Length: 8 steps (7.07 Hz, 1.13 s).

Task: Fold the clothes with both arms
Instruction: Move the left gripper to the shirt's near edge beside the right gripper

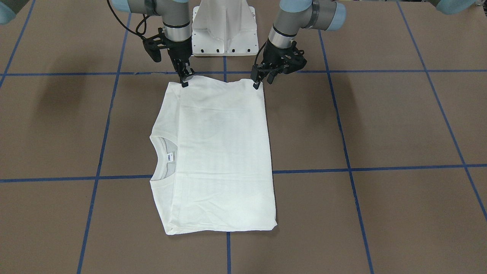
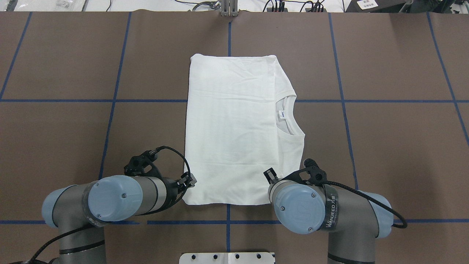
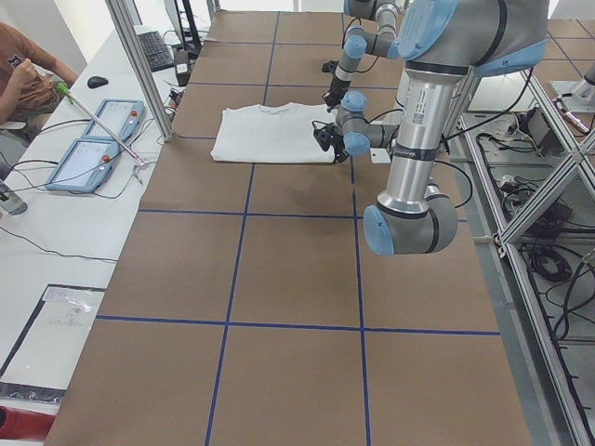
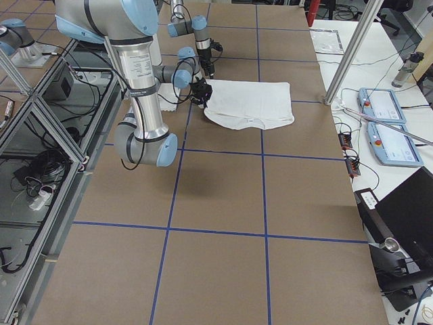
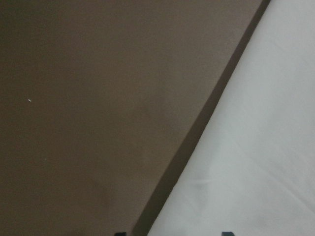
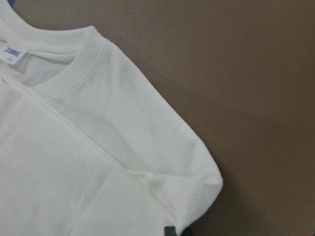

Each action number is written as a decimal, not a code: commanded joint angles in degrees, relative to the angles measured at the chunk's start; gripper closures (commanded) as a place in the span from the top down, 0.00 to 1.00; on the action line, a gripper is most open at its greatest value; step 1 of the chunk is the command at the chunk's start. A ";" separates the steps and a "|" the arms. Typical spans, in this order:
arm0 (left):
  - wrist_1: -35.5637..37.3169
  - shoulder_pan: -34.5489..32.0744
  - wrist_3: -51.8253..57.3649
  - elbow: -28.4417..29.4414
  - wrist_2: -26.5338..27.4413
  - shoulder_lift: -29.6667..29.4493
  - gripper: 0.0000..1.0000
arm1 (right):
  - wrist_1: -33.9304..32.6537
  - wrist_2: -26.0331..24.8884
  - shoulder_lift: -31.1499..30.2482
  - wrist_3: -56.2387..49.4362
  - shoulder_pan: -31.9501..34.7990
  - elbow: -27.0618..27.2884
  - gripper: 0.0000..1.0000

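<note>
The black two-finger right gripper (image 1: 185, 82) is seen pinched together on the 5 o'clock corner, overhead, of the folded white T-shirt (image 1: 220, 152), laid flat mid-table with its ribbed collar (image 6: 83, 61) at 3 o'clock, while the left gripper (image 1: 264, 83) is held apart astride the 7 o'clock corner.

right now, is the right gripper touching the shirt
Touching. The front-facing view shows the right gripper pinching a corner of the T-shirt; its wrist view agrees.

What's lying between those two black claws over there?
Only the robot-side edge of the white T-shirt: it runs from the right gripper at one corner to the left gripper at the other. The front-facing view shows it best.
</note>
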 commanded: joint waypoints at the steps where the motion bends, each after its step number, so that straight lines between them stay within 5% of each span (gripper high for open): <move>1: -0.04 0.71 -0.05 0.63 -0.02 -0.20 0.67 | -1.37 0.00 0.05 0.00 -0.04 1.06 0.00; 5: -0.39 2.03 -0.05 2.20 -0.11 -1.25 0.61 | -3.82 0.00 0.49 0.00 -0.04 2.46 0.00; 8: -0.30 2.12 -0.05 2.21 -0.29 -1.95 0.21 | -3.92 0.00 0.49 0.00 -0.13 2.74 0.00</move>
